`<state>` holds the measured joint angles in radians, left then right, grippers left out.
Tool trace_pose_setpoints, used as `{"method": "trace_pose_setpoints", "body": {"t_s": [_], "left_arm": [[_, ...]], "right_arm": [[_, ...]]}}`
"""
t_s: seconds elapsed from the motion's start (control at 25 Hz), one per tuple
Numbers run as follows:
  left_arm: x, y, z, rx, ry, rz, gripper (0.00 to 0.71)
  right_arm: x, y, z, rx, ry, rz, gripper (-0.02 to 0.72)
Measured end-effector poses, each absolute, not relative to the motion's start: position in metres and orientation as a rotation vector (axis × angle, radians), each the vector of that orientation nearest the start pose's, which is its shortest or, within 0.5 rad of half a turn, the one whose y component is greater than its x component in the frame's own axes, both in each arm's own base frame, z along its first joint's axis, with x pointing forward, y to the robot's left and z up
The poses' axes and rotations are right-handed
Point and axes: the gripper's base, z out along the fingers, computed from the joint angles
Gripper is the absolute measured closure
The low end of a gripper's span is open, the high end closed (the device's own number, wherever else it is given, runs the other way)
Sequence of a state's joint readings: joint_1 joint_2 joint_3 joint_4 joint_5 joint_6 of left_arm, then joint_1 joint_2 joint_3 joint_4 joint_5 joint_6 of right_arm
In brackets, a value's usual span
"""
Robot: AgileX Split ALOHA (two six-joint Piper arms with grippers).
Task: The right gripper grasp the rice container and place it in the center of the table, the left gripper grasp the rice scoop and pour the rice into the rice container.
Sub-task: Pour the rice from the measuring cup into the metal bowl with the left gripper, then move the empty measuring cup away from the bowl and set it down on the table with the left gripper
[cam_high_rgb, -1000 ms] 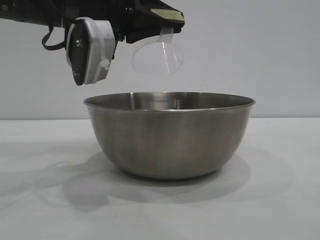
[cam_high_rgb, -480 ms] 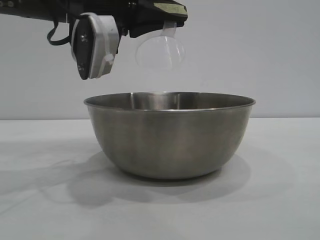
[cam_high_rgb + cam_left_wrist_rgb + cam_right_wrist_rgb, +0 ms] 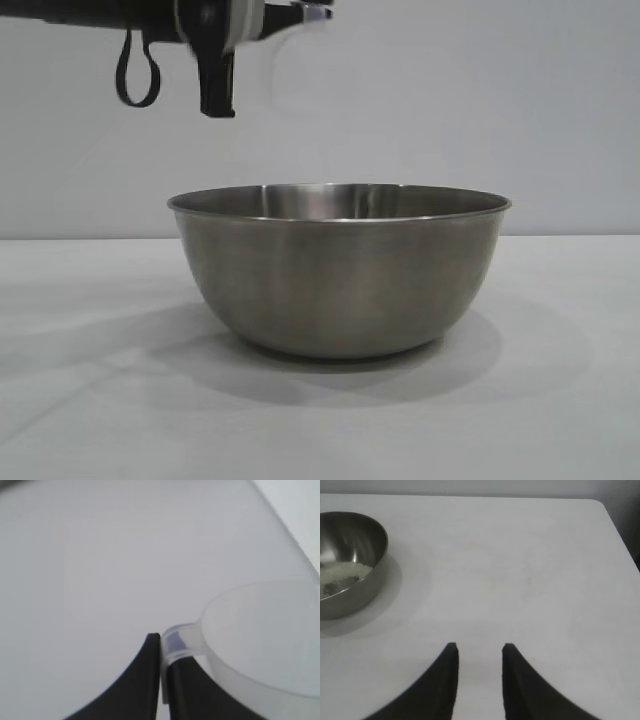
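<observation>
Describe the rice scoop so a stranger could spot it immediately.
Start at the big steel rice container on the white table. Look up and left to the left gripper, whose fingers pinch a loop handle. That handle belongs to the rice scoop: a small translucent plastic cup, unlike the opaque metal bowl.

The rice container [image 3: 338,270] is brushed grey metal with a soft satin sheen and a thin rolled rim that catches a bright line of light, and its inner wall reflects more sharply than the outside. The rice scoop [image 3: 260,640] is translucent whitish plastic, smooth and slightly cloudy, while the rice [image 3: 340,572] lying in the metal bowl looks matt, granular and off-white. The worktop [image 3: 560,400] is a plain white matt surface, and the jaws in both wrist views are smooth, dull black.
</observation>
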<state>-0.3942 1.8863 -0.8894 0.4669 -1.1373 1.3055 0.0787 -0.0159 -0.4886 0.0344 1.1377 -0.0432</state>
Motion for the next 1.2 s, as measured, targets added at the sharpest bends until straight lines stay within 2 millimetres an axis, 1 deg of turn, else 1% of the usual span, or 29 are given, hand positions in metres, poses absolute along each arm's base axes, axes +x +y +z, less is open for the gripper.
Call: {"method": "trace_pose_setpoints", "body": {"t_s": [0.12,0.32,0.44,0.6,0.96,1.2], "left_arm": [[0.341,-0.170,0.217,1.170,0.736,0.530,0.710],[0.354,-0.147,0.221,0.771,1.095,0.383,0.710],[0.357,-0.134,0.219,0.570,1.224,0.336,0.710],[0.352,-0.120,0.205,0.384,1.359,0.258,0.710],[0.322,-0.099,0.165,0.124,1.577,0.079,0.710],[0.307,-0.091,0.150,0.038,1.652,0.024,0.710]], "right_arm": [[-0.010,0.002,0.268,-0.132,2.113,0.063,0.484],[-0.010,0.002,0.268,-0.132,2.113,0.063,0.484],[-0.010,0.002,0.268,-0.132,2.113,0.063,0.484],[-0.010,0.002,0.268,-0.132,2.113,0.063,0.484],[-0.010,0.002,0.268,-0.132,2.113,0.063,0.484],[-0.010,0.002,0.268,-0.132,2.113,0.063,0.484]]}}
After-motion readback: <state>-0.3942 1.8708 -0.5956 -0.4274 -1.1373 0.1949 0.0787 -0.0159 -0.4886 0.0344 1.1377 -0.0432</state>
